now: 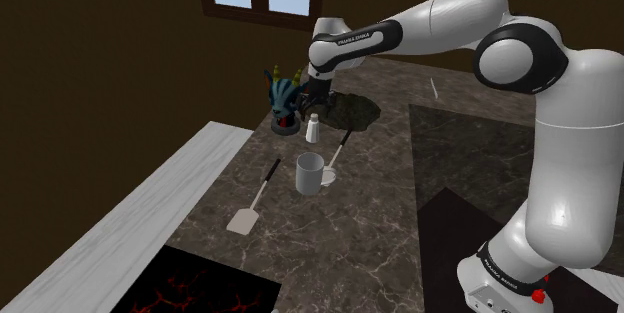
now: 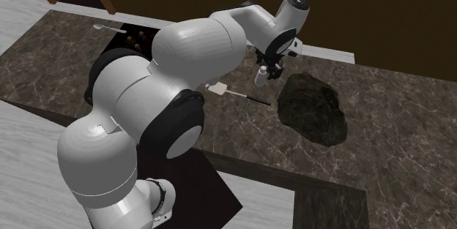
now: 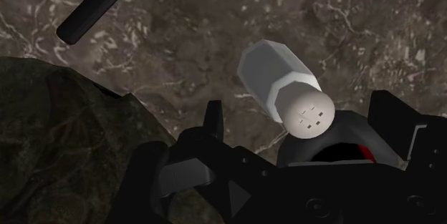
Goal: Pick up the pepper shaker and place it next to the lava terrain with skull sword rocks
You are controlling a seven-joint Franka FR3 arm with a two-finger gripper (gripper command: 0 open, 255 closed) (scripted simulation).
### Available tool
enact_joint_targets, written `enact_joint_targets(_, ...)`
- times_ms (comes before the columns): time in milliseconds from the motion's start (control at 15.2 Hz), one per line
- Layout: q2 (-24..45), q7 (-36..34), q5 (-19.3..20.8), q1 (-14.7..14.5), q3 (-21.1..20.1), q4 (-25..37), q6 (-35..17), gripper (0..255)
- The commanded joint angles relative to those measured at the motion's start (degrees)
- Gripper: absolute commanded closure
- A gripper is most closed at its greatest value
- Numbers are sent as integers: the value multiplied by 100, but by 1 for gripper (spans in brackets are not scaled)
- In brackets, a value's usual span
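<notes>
Black fingers (image 3: 212, 119) of the single gripper (image 1: 317, 91) stand apart and grasp nothing, just above the one white pepper shaker (image 1: 313, 129), which stands upright on the dark veined counter (image 1: 380, 231) beside one dark rocky mound (image 1: 352, 111). Near it are two spatulas (image 1: 254, 201), one white cup (image 1: 309, 173) and one bluish object (image 1: 285, 99).

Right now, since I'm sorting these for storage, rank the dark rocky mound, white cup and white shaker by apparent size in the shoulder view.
1. dark rocky mound, partly hidden by the arm.
2. white cup.
3. white shaker.
The cup stands nearer the camera than the shaker, so that gap may be overstated.
</notes>
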State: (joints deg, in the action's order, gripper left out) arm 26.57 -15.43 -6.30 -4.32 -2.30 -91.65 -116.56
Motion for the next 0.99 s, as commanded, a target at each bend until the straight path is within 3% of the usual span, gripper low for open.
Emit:
enact_joint_targets(0,2,-1,0,-1,0,-5,-8,0)
enact_joint_targets(264,1,0,0,-1,0,-4,-7,0)
enact_joint_targets(330,1,0,0,-1,0,-4,-7,255)
enact_joint_targets(924,2,-1,0,-1,0,-5,-8,255)
